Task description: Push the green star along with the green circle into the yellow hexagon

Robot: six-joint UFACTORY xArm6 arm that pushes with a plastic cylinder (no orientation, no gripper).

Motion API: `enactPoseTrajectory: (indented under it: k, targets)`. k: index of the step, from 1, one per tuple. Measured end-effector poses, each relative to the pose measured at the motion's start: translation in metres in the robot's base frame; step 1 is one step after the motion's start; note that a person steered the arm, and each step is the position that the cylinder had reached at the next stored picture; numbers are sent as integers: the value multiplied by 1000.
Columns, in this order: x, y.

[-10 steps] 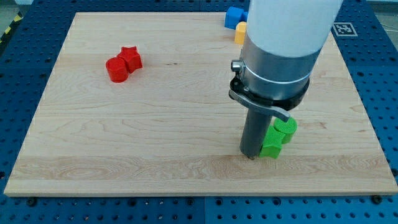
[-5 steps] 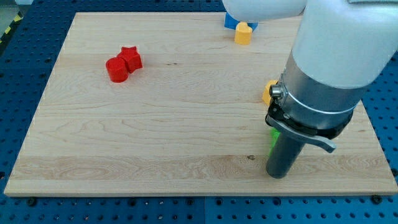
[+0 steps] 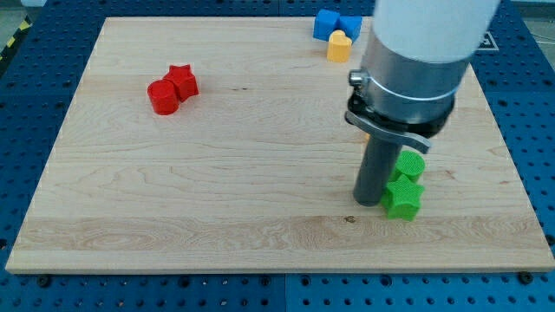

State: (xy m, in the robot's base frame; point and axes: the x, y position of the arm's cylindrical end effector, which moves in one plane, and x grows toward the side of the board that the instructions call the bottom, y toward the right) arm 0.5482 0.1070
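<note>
The green star (image 3: 401, 198) lies near the board's lower right, with the green circle (image 3: 410, 165) touching it just above. My tip (image 3: 368, 201) rests on the board right at the star's left side. The yellow hexagon (image 3: 357, 126) is almost wholly hidden behind the arm; only a sliver of orange-yellow shows at the arm's left edge, above the green blocks.
A red circle (image 3: 161, 96) and a red star (image 3: 182, 81) sit together at the upper left. A yellow heart (image 3: 339, 46) and blue blocks (image 3: 337, 22) lie at the top edge. The arm's wide body (image 3: 416, 61) covers the upper right of the wooden board (image 3: 217, 173).
My tip swung from the star's left to the lower right and back to its left side. The green pair has shifted slightly right and now shows clearly.
</note>
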Motion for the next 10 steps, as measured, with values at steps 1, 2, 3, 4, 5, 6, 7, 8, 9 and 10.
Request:
enactPoseTrajectory:
  k: [1,2,3,4,5,6,7,8,9,10]
  targets:
    - [23,15]
    - [51,28]
    - [70,39]
    - [71,40]
    - [69,43]
    - [60,43]
    - [47,43]
    - [32,36]
    - [11,26]
    - [-8,21]
